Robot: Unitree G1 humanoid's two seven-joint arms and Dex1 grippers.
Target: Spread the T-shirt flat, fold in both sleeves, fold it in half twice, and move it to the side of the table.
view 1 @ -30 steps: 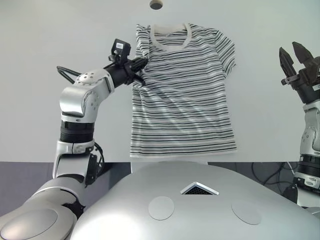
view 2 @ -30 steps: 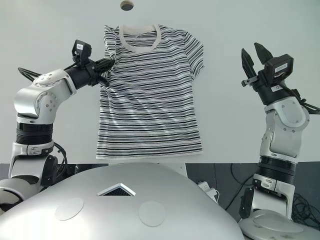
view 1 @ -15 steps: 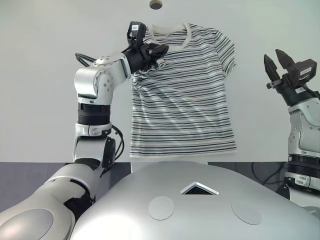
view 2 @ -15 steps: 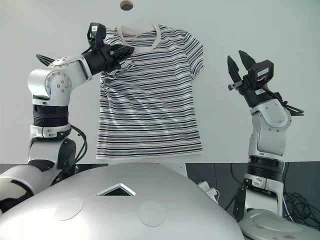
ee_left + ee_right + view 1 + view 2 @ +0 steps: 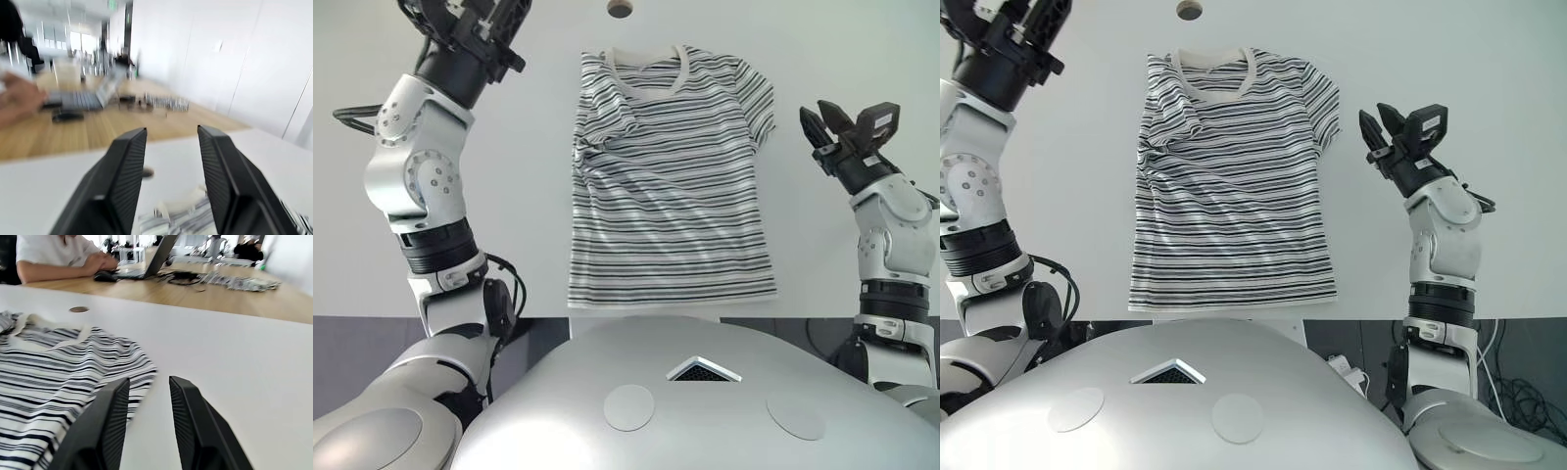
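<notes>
1. The T-shirt [image 5: 671, 176] lies flat on the worktop [image 5: 803, 245], left sleeve [image 5: 597, 127] tucked in, right sleeve [image 5: 759, 93] spread.
2. Our left tool [image 5: 171, 137], released, hangs high, left of the T-shirt's collar, clear of the cloth.
3. Our right tool [image 5: 149, 382], released, hovers right of the spread sleeve; we judge it placed to fold it.

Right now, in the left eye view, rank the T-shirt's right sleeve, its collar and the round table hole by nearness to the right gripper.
1. Right sleeve, on the side facing the right gripper.
2. Collar, at the T-shirt's far middle.
3. Table hole, beyond the collar.
</notes>
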